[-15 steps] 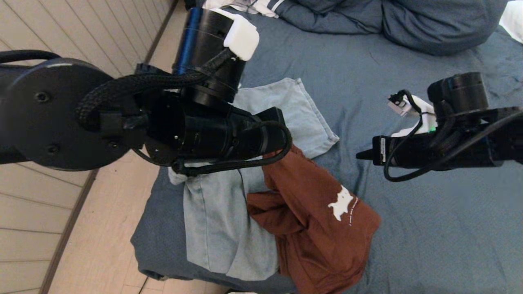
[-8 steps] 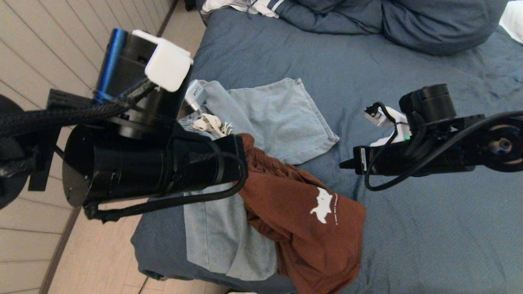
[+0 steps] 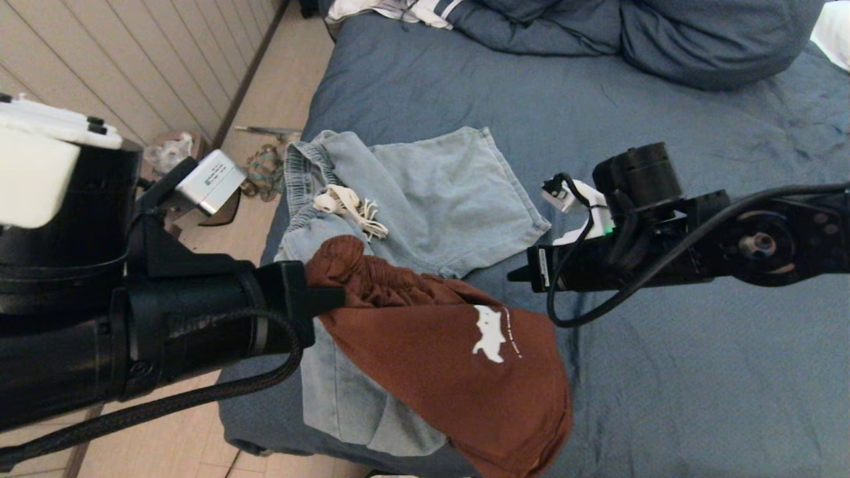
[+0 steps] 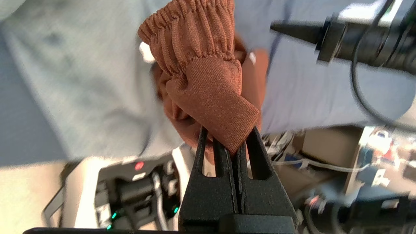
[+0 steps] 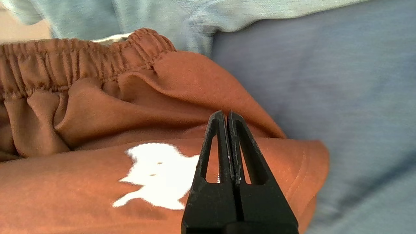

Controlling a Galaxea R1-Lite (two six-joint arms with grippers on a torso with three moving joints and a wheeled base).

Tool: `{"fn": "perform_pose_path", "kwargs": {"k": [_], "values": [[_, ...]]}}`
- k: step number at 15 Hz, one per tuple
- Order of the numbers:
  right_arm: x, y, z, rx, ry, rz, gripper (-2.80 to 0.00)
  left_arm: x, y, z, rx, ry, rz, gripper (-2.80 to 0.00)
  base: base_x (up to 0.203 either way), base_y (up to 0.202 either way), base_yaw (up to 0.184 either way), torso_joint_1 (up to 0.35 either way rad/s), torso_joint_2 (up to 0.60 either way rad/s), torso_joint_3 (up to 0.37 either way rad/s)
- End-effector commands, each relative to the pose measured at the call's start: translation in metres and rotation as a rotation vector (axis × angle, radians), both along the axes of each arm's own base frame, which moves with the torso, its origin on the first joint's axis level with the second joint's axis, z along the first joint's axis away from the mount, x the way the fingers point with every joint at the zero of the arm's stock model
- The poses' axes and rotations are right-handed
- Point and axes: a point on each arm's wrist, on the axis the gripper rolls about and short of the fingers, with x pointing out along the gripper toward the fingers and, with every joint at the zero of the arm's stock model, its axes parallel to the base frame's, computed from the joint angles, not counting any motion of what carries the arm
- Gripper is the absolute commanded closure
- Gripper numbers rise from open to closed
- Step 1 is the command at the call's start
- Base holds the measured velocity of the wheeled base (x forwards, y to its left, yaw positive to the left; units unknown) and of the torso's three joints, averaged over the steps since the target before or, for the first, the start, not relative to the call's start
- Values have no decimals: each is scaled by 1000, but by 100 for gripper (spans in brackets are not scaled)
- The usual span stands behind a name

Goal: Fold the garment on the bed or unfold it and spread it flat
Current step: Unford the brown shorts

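Rust-brown shorts (image 3: 451,358) with a white cat print lie partly over light blue shorts (image 3: 451,192) near the left edge of the bed (image 3: 664,398). My left gripper (image 3: 335,297) is shut on the brown shorts' gathered waistband (image 4: 195,42), which is lifted and bunched at the fingertips (image 4: 229,130). My right gripper (image 3: 514,274) hovers just right of the cat print, shut and holding nothing. In the right wrist view it (image 5: 226,113) hangs above the brown shorts (image 5: 97,182), near their hem.
A bunched blue duvet (image 3: 664,40) and a white striped garment (image 3: 398,10) lie at the far end. The bed's left edge drops to a wooden floor with small clutter (image 3: 259,166). Open cover stretches to the right.
My left arm has pulled back toward the near left, dragging the brown waistband with it and uncovering the blue shorts' waistband. My right gripper has slid left toward the cat print.
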Motion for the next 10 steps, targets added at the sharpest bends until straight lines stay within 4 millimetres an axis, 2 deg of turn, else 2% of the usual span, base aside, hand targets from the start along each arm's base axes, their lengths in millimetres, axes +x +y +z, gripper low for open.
{"fn": "perform_pose_path", "kwargs": {"k": [1, 7, 10], "values": [[0, 16, -9, -10, 25, 44, 0, -15, 19, -4, -13, -3, 4, 0, 0, 0, 0, 0, 0, 0], [-2, 57, -31, -40, 76, 145, 0, -48, 62, -41, 23, 27, 3, 0, 0, 0, 0, 0, 0, 0], [-6, 74, -45, -65, 107, 187, 0, -54, 69, -60, 60, 59, 1, 0, 0, 0, 0, 0, 0, 0]]}}
